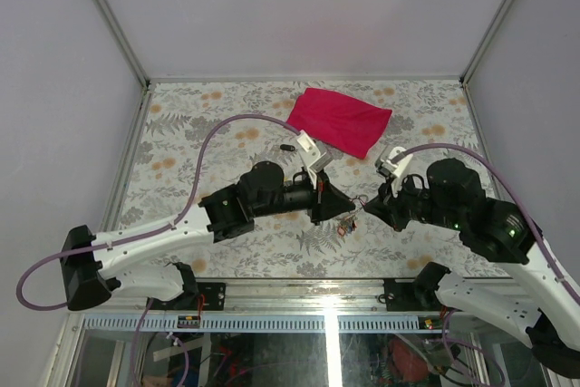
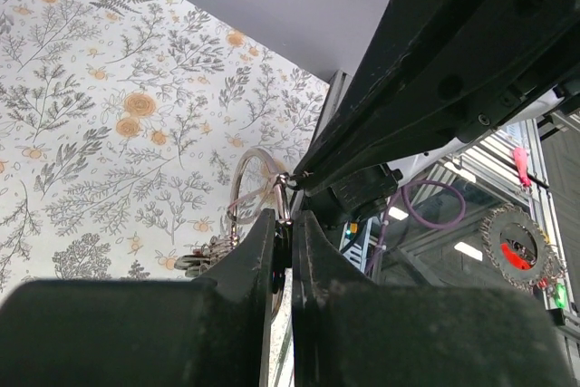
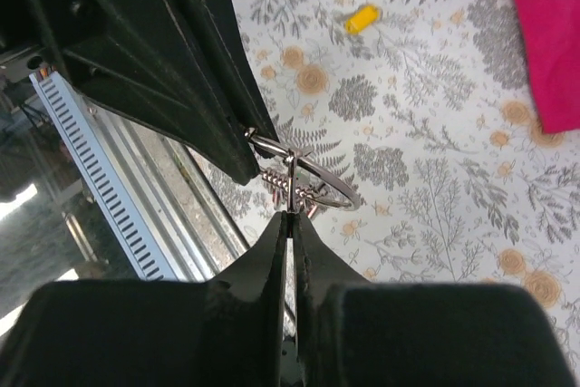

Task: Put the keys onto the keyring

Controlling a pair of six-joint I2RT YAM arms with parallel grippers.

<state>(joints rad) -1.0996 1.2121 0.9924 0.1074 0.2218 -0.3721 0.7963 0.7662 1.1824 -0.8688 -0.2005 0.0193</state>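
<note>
The thin silver keyring (image 3: pixel 337 186) hangs in the air between both grippers, over the table. Its bunch of small keys (image 2: pixel 205 258) dangles below it. My right gripper (image 3: pixel 288 217) is shut on the ring's near side. My left gripper (image 2: pixel 285 220) is shut on the ring's other end, and in the right wrist view its tip (image 3: pixel 243 138) meets the ring. From above, the keyring (image 1: pixel 348 224) shows between the left gripper (image 1: pixel 341 207) and the right gripper (image 1: pixel 369 209). A loose yellow key (image 3: pixel 361 17) lies on the table beyond. A red piece shows in the bunch.
A magenta cloth (image 1: pixel 340 120) lies at the back of the flowered table (image 1: pixel 181 147). A small black piece (image 1: pixel 285 147) lies left of the cloth, near the yellow key. The metal front rail (image 1: pixel 299 289) runs along the table's near edge.
</note>
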